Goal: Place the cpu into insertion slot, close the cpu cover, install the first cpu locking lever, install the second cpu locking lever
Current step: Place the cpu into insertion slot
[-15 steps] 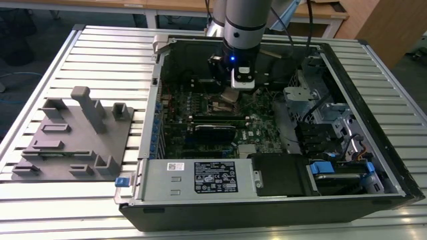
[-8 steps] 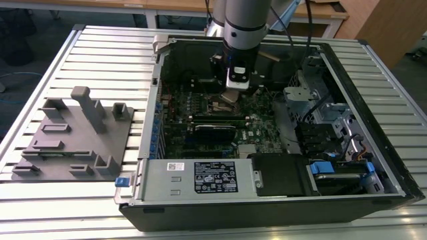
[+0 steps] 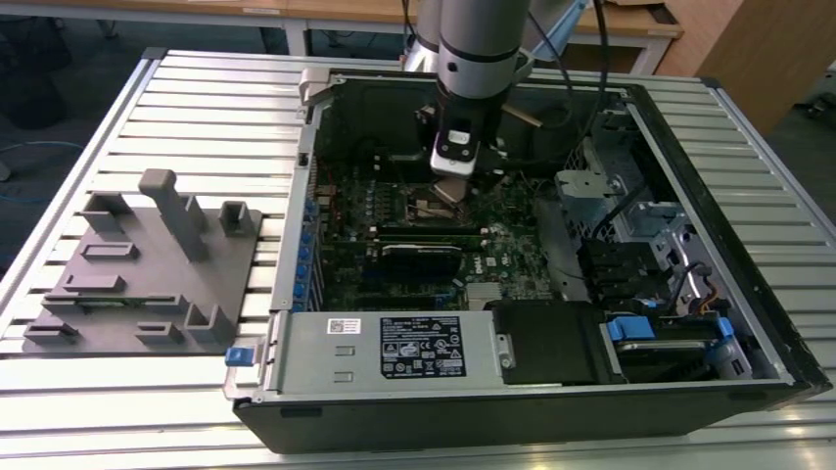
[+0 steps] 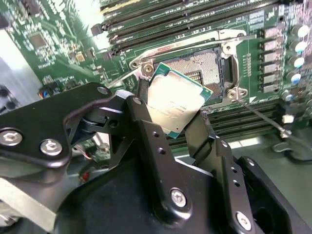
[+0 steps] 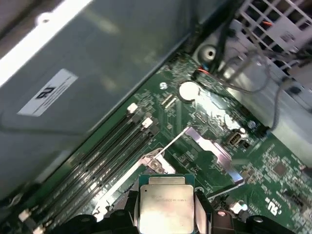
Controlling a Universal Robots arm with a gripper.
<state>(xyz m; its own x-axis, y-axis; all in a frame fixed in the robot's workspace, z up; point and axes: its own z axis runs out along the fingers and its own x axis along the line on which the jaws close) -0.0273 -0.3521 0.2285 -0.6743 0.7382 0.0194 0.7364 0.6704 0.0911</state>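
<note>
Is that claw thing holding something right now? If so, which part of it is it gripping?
Yes. The tool holds the cpu, pinched by two opposite side edges, close to the open insertion slot.

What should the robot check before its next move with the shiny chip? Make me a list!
1. Tool shut on the cpu: ok.
2. Insertion slot has nothing in it: ok.
3. Cpu cover swung open: ok.
4. Cpu near the insertion slot: ok.
5. Cpu corners lined up with the insertion slot: cannot tell.
6. Cpu seated in the insertion slot: not ok, held in the air.
</note>
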